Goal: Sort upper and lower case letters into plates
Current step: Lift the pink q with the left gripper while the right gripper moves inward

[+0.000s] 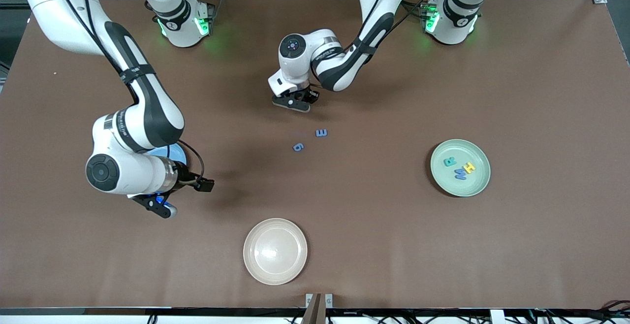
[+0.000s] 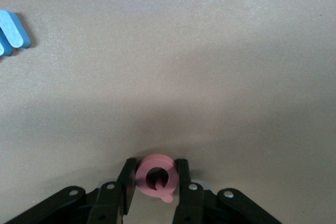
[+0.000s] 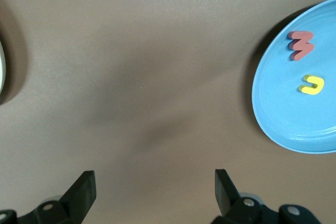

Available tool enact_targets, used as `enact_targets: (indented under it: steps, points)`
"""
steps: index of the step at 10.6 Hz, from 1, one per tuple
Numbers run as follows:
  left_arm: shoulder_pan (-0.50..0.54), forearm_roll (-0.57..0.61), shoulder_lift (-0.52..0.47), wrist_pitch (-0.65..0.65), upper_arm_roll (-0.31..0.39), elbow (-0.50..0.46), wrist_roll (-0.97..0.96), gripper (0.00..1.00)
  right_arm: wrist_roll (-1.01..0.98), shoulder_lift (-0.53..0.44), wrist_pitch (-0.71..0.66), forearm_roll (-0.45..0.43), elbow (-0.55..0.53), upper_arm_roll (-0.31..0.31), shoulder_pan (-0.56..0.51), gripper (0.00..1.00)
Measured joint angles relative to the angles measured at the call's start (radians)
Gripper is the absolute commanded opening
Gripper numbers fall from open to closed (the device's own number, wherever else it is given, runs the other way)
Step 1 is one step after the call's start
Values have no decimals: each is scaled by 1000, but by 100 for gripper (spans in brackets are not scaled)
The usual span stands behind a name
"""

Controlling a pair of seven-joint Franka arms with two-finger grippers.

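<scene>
Brown tabletop (image 1: 374,225): the left gripper (image 2: 156,182) clamps a pink letter Q (image 2: 154,176), two blue letters (image 1: 321,133) lying just nearby. Right gripper (image 3: 155,192) waits, jaws spread, beside the sky-blue plate (image 3: 283,108).

A pink Q (image 2: 155,177) stands pinched between black fingers, two blue letters (image 1: 310,140) lie on the table, the green plate (image 1: 476,184) holds three letters, and the blue plate (image 3: 278,114) holds a red and a yellow one.

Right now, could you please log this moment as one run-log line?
left gripper: shut on pink Q, at table | right gripper: open, waiting beside blue plate | green plate: three letters
</scene>
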Motion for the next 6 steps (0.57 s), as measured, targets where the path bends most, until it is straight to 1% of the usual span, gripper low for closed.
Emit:
enact_targets:
  steps: [2, 3, 4, 6]
  points:
    - [11, 0, -23, -23, 4, 11, -20, 0, 0, 0, 0, 1, 1, 1, 2, 100]
    - [31, 0, -65, -69, 7, 21, -34, 0, 9, 0, 1, 2, 1, 2, 5, 100]
    - [64, 1, -128, -132, 7, 29, -35, 0, 52, 0, 1, 3, 1, 3, 13, 100]
    - [141, 2, -251, -247, 9, 30, -35, 0, 200, 1, 30, 6, 1, 7, 44, 100]
